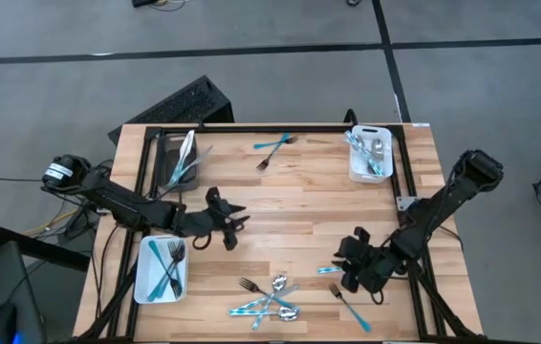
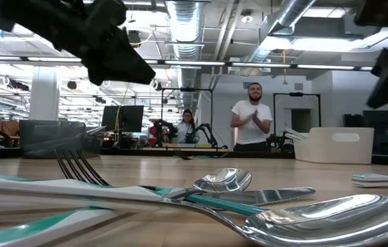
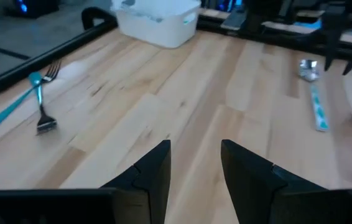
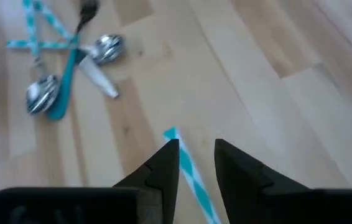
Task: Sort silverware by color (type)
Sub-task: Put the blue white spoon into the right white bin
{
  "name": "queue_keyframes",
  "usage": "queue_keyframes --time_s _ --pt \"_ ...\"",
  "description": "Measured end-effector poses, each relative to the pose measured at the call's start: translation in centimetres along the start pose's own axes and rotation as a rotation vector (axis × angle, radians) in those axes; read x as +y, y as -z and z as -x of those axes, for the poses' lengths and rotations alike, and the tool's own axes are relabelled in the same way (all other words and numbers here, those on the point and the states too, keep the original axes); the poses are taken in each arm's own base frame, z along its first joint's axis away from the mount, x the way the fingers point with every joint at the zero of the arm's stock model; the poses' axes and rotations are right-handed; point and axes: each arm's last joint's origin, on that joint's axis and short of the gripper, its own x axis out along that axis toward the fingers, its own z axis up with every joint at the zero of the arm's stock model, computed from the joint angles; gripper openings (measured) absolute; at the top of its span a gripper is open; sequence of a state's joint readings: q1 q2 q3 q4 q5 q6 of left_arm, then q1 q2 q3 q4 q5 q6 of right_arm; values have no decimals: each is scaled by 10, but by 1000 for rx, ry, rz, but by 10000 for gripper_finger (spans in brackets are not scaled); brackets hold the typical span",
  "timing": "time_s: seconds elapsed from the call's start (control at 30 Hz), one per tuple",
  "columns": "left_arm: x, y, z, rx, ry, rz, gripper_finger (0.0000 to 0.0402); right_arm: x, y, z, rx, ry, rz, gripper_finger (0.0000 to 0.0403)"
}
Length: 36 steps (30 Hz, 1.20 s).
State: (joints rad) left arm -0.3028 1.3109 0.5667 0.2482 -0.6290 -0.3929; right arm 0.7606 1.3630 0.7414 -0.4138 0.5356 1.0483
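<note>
Right pincer point(image 4: 196, 163) low over the table point(image 1: 309, 191) near its front right, fingers partly apart, straddling the end of a teal-handled piece point(image 4: 191, 169); not clamped on it that I can see. Just beyond it: the main silverware pile point(image 1: 270, 298), forks and spoons, silver and teal mixed, at front centre.

Left pincer point(image 3: 194, 171) partly open, holding nothing, hovering mid-table on the left side. Ahead of it a teal utensil and a fork point(image 3: 44, 99) lie crossed.

Sorted pieces sit in the white bins point(image 1: 161, 272) front left and back right, plus a dark bin point(image 1: 173, 158) back left.
</note>
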Motion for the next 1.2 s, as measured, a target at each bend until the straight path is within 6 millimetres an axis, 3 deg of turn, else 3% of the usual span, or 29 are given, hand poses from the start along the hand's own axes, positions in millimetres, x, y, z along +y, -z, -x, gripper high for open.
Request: queue_keyframes --time_s 0.43,0.53,0.7,0.83,1.03,1.2 --pt "-28 4 21 -59 112 -68 128 -2 10 3 106 -9 162 134" --pt "-28 4 21 -62 112 -83 128 -2 9 3 93 -2 185 151" --pt "-27 6 21 -49 104 -103 128 -5 8 2 90 31 81 178" --pt "-23 9 19 -28 47 -152 128 -7 14 3 206 25 34 182" --pt "-13 6 12 -21 -14 -198 128 -18 22 -1 269 115 110 179" --pt "-3 1 4 -29 -54 -165 128 -13 22 -2 466 -1 156 190"
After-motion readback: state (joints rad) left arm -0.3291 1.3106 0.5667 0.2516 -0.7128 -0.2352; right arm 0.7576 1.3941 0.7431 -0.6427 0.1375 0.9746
